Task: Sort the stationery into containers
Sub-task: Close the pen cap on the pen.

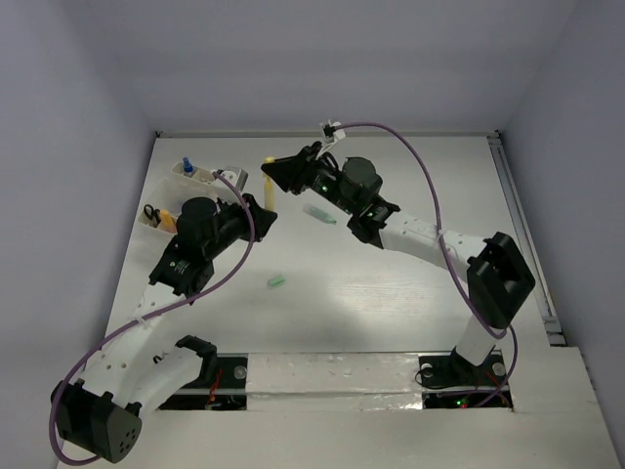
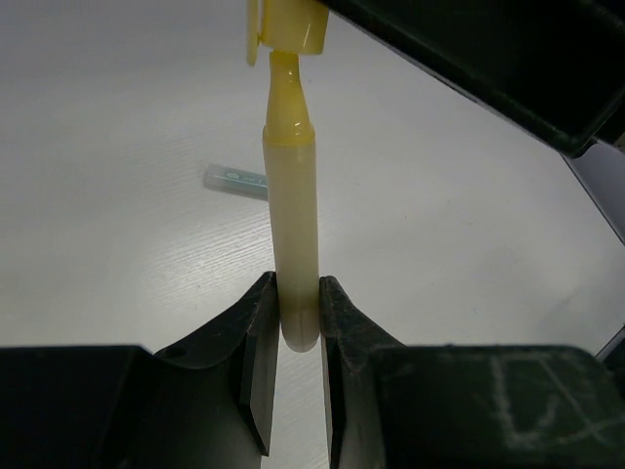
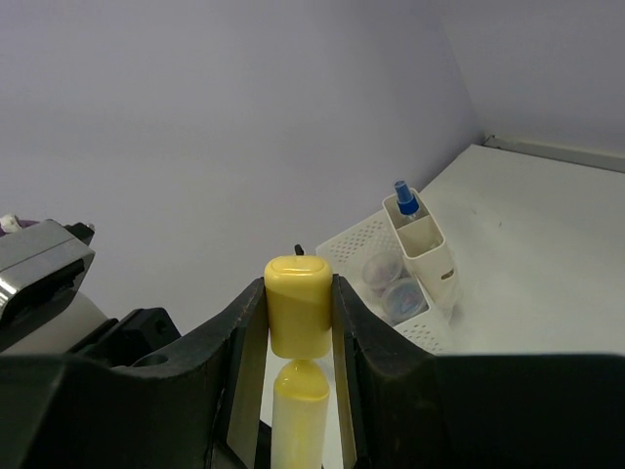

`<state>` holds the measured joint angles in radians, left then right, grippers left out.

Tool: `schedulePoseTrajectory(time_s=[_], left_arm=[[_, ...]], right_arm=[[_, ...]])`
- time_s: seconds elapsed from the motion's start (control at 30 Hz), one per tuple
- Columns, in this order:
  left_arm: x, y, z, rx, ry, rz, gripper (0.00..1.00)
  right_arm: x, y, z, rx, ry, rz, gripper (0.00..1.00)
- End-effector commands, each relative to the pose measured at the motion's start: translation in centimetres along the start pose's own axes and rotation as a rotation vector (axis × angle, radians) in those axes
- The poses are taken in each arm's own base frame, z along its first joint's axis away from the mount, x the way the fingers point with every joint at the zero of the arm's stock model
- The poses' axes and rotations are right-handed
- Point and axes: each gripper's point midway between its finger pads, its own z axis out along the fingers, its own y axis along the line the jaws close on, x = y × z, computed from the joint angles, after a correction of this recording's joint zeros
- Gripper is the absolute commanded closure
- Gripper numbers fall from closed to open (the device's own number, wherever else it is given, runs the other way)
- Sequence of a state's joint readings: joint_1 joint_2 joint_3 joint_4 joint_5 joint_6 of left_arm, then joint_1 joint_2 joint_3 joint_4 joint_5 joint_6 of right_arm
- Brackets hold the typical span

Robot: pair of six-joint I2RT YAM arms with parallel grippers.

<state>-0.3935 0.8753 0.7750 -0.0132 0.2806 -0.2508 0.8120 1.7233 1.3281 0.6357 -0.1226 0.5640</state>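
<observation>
A yellow marker [image 2: 293, 195] is held up between both grippers above the table. My left gripper [image 2: 298, 293] is shut on the blunt end of its pale barrel. The marker's yellow cap [image 3: 298, 313] is clamped in my shut right gripper [image 3: 299, 293], sitting just at the bare yellow tip [image 3: 299, 381]. From above, the marker [image 1: 269, 192] stands left of centre near the back. Two off-white containers [image 1: 186, 174] stand at the far left; one holds a blue-capped bottle [image 3: 402, 195] and round clear jars [image 3: 391, 283], the other black-handled scissors [image 1: 149, 211].
A green marker [image 1: 319, 215] lies on the table right of the grippers, and also shows in the left wrist view as the green marker [image 2: 236, 178]. A small green eraser [image 1: 276, 282] lies mid-table. Walls close the table at back and sides.
</observation>
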Motion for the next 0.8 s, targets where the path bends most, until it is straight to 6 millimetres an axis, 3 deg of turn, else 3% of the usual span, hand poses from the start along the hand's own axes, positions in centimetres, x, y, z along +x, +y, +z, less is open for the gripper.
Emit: schedulePoseTrajectory(time_s=[0.0, 0.27, 0.77], left_arm=[[-3.4, -1.3, -0.7, 0.029, -0.094, 0.038, 1.0], [-3.6, -1.1, -0.9, 0.014, -0.107, 0.04, 1.0], [-4.4, -0.1, -1.5, -0.056, -0.144, 0.038, 1.0]], right_arm=[[-1.4, 1.8, 0.9, -0.044, -0.043, -0.023, 1.0], [-0.5, 1.8, 0.7, -0.042, -0.027, -0.022, 1.0], [3.9, 2.5, -1.6, -0.052, 0.075, 0.023, 1.0]])
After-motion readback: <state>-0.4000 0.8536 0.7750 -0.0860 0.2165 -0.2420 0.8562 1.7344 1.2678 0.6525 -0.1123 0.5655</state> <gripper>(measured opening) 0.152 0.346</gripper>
